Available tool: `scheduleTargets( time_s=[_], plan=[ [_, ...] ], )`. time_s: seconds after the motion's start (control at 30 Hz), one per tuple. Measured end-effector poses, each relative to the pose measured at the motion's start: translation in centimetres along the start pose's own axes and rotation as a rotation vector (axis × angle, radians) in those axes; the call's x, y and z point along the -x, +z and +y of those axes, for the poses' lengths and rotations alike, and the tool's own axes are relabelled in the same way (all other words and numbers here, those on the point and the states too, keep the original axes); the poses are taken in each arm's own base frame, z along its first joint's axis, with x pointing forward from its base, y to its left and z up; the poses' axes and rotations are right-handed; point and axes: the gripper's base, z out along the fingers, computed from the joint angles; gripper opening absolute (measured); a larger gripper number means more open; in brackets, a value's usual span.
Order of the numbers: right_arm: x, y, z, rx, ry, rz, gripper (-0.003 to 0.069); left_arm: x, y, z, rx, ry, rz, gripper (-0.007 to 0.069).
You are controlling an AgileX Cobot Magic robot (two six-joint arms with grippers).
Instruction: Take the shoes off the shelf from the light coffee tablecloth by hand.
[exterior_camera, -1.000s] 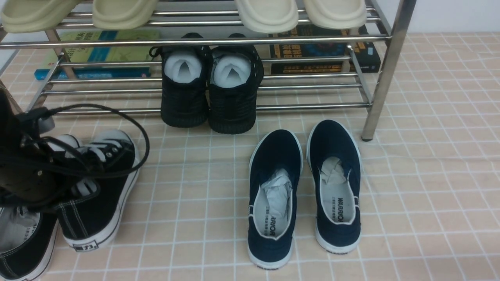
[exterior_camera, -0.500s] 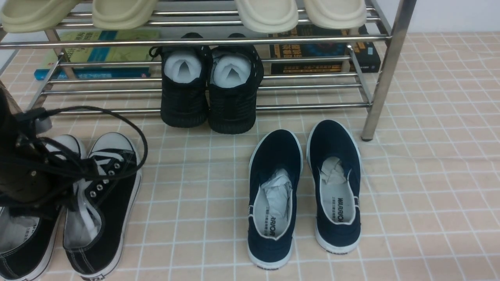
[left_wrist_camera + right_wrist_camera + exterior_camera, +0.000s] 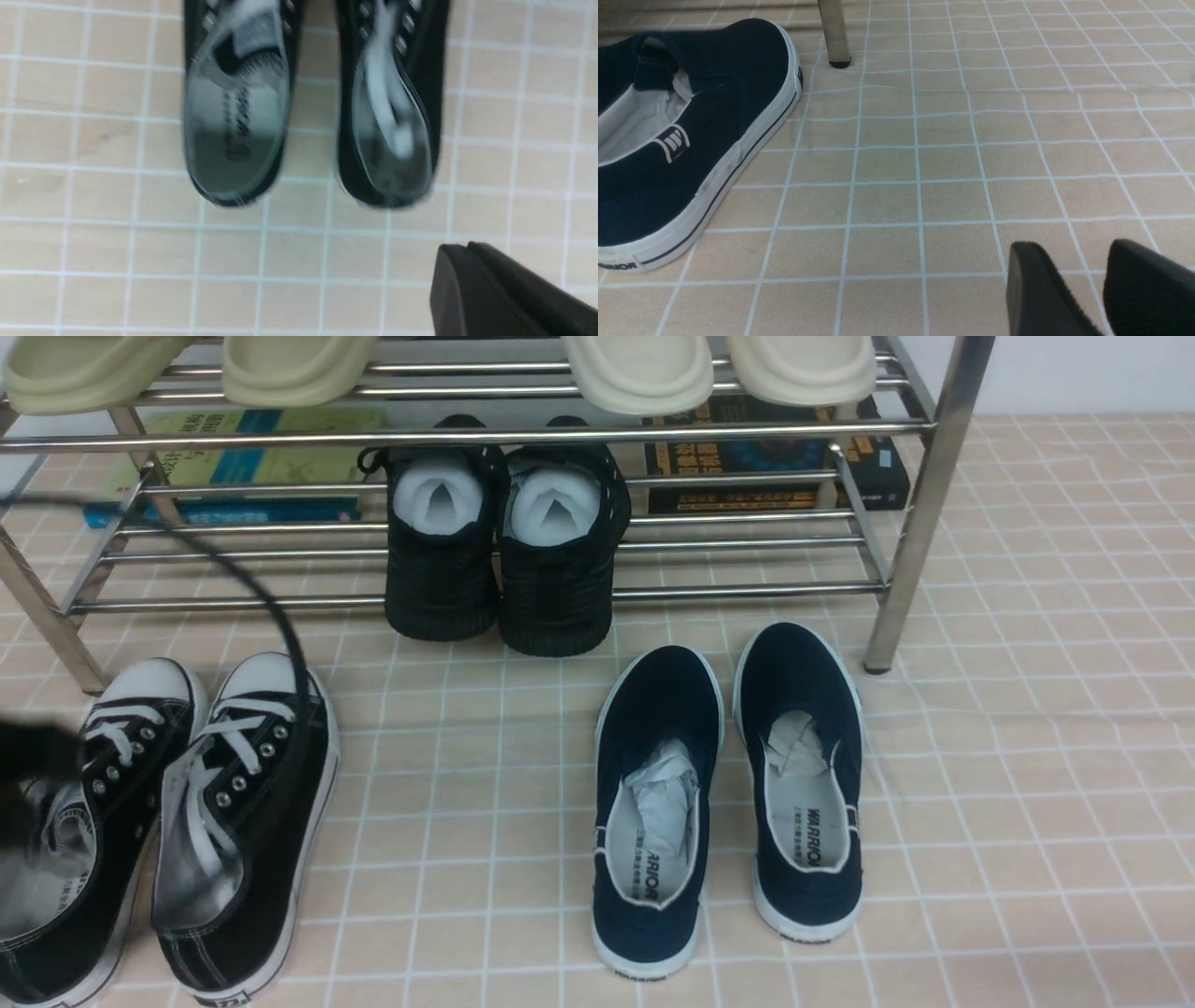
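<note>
Gridded tablecloth (image 3: 1027,756) — wrinkled (perhaps slightly).

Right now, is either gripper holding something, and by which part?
Nothing is held. The right gripper is open over the tablecloth; the left gripper is apart from the sneakers.

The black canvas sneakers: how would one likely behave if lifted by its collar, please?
This sneaker looks soft-sided, so its collar would probably fold under a pinch. Its flat rubber sole suggests it stays put, unlikely to roll. Loose laces might snag.
</note>
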Motion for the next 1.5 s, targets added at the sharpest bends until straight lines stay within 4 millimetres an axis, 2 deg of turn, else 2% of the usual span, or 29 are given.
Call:
scheduleTargets(
  time_s=[0.03,0.07,0.1,0.13,0.17,0.23,0.43,0.63,0.97,1.13,1.5],
  plan=[
    [0.0,0.0,0.0,0.000,0.000,0.000,0.0240,-1.5,-0.2,-0.3,-0.035,0.023,-0.016,0.0001],
    [0.0,0.0,0.0,0.000,0.000,0.000,0.0240,-1.8,-0.3,-0.3,-0.041,0.026,-0.022,0.0001],
    [0.0,0.0,0.0,0.000,0.000,0.000,0.0240,-3.3,-0.3,-0.7,-0.089,0.040,-0.053,0.0001],
    [0.0,0.0,0.0,0.000,0.000,0.000,0.0240,-3.7,-0.3,-0.8,-0.096,0.040,-0.067,0.0001],
    [0.0,0.0,0.0,0.000,0.000,0.000,0.0240,-5.6,-0.2,-1.2,-0.151,0.036,-0.133,0.0001],
    [0.0,0.0,0.0,0.000,0.000,0.000,0.0240,-7.3,0.2,-1.6,-0.214,0.006,-0.254,0.0001],
    [0.0,0.0,0.0,0.000,0.000,0.000,0.0240,-10.4,1.7,-1.5,-0.264,-0.052,-0.492,0.0004],
    [0.0,0.0,0.0,0.000,0.000,0.000,0.0240,-11.7,2.7,-1.3,-0.253,-0.049,-0.514,0.0006],
    [0.0,0.0,0.0,0.000,0.000,0.000,0.0240,-10.8,3.0,-0.2,-0.113,0.009,-0.663,0.0009],
    [0.0,0.0,0.0,0.000,0.000,0.000,0.0240,-11.5,5.0,0.3,-0.068,0.016,-0.684,0.0011],
    [0.0,0.0,0.0,0.000,0.000,0.000,0.0240,-15.7,9.5,2.0,0.046,-0.087,-0.730,0.0018]
  ],
)
